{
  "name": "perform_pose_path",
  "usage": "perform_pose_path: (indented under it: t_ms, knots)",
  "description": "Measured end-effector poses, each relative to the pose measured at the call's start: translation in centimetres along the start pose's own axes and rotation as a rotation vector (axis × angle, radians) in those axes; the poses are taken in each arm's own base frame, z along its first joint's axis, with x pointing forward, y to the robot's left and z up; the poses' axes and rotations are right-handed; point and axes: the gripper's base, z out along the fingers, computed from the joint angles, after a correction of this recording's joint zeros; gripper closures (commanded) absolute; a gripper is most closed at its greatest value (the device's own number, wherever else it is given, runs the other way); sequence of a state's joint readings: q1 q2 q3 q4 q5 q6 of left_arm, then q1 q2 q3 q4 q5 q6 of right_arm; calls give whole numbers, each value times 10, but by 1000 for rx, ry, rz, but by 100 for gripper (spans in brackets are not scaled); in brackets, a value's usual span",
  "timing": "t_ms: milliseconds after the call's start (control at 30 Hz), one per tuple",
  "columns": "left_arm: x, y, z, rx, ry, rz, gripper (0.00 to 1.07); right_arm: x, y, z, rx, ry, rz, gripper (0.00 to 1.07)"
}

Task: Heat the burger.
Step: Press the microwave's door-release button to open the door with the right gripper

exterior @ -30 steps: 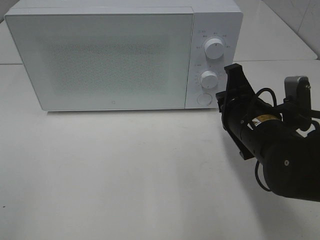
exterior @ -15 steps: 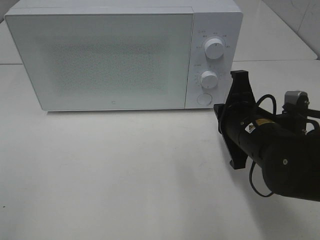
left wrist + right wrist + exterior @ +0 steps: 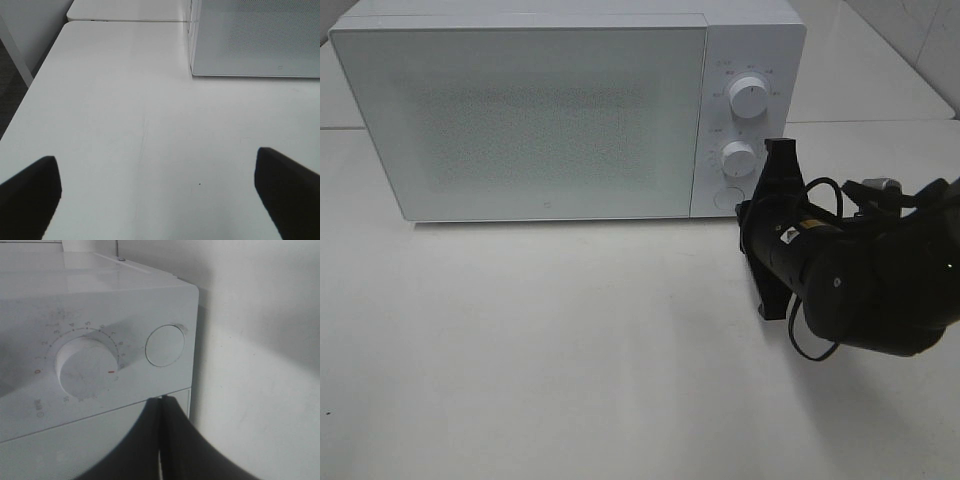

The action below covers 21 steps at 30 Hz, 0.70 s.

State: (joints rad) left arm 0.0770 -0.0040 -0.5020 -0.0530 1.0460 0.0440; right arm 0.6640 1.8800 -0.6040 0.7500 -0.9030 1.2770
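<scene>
Two fingers [image 3: 134,449] nearer the button [image 3: 165,345]

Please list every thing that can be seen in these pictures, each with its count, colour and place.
microwave: one, white, door shut, at the back of the table
upper knob: one, white, on the microwave's right panel
lower knob: one, white, under the upper knob
round button: one, white, under the lower knob
table: one, white, carrying the microwave
burger: none in view
right gripper: one, black, shut, close to the round button; contact cannot be told
left gripper: one, black, open, over the table near the microwave's left front corner
</scene>
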Motion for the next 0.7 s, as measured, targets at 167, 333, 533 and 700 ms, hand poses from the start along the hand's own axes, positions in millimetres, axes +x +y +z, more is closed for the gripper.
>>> perform_pose_path:
  t_ms: [167, 333, 533, 700]
  knots:
    - [0, 0, 0, 0, 0, 0, 6, 0, 4, 15, 10, 0, 10, 107]
    - [0, 0, 0, 0, 0, 0, 6, 1, 9, 26, 5, 2, 14, 107]
    - [0, 0, 0, 0, 0, 0, 6, 4, 8, 42, 21, 4, 19, 107]
    - [0, 0, 0, 0, 0, 0, 6, 3, 8, 50, 24, -8, 25, 107]
